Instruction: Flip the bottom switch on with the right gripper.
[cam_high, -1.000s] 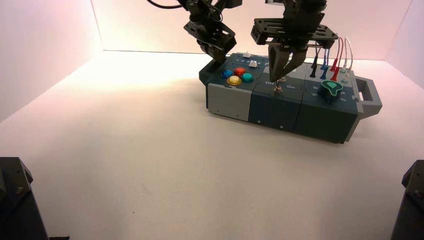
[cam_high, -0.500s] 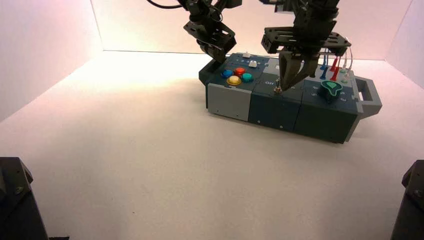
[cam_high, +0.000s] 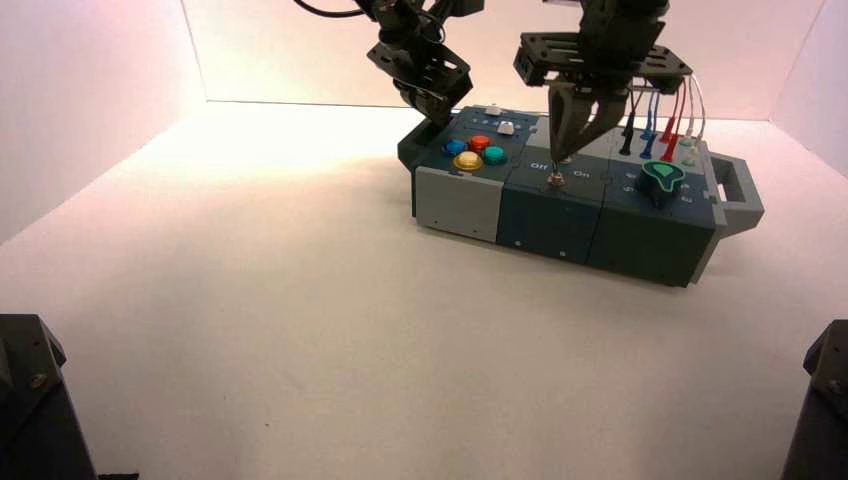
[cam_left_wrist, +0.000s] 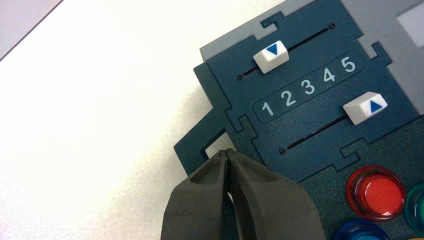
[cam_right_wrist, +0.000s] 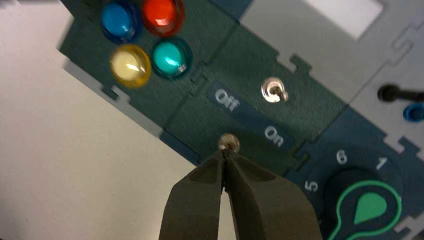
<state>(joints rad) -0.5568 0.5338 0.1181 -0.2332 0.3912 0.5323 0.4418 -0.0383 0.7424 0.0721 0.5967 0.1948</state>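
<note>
Clenched tip to tip, with nothing to be seen between them, the jaws of the right gripper (cam_right_wrist: 225, 152) hid the lever of the bottom switch (cam_right_wrist: 229, 141), so its position could not be made out, nor whether metal and fingertips touched. Only part of its silver base showed past the tips in the right wrist view. The switch sat right at those tips, near the front edge of the box's dark middle panel, with the "Off" (cam_right_wrist: 227, 100) and "On" (cam_right_wrist: 274, 136) lettering between it and the other silver toggle (cam_right_wrist: 274, 90). To one side of that panel were the blue (cam_right_wrist: 118, 21), red (cam_right_wrist: 161, 14), yellow (cam_right_wrist: 130, 66) and green (cam_right_wrist: 171, 58) buttons; to the other stood the dark knob with its green marking (cam_right_wrist: 369, 207), cut off by the edge of the right wrist view. Behind the knob, the wires (cam_high: 668, 120) rose from the box, partly covered by the right arm in the high view. The left gripper (cam_left_wrist: 225, 152) waited over the box's left end, its fingers shut too and covering part of the handle there, beside the panel with two white sliders (cam_left_wrist: 271, 57).
</note>
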